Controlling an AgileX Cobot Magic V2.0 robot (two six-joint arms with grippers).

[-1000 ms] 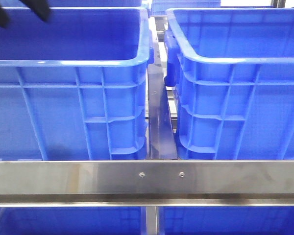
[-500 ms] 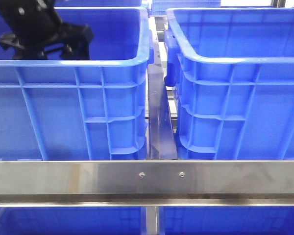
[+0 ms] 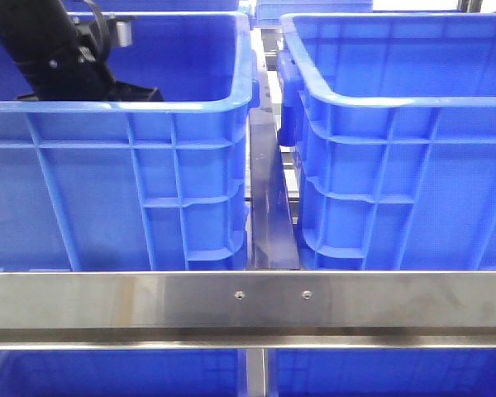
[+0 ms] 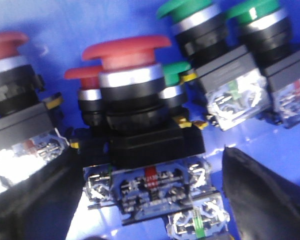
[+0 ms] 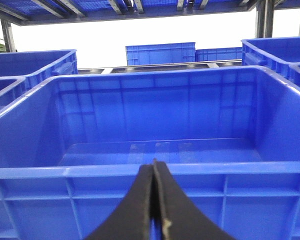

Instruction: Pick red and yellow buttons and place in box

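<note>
Now reaching down for a red mushroom button

Inside the left crate [image 3: 149, 190], the left pincer [image 4: 150, 200] stands apart, its dark fingers [image 4: 260, 195] flanking the red button [image 4: 127, 52]: glossy domed cap, chrome collar, black body, clear contact block. It sits packed among other red and green-capped buttons; best to close squarely on the black body, not the neighbours. The right pincer [image 5: 154, 200] is pressed together, empty, facing the empty box [image 5: 155, 172]

Parts store: blue crates [image 3: 380, 149], steel racking [image 3: 248, 302]
</note>
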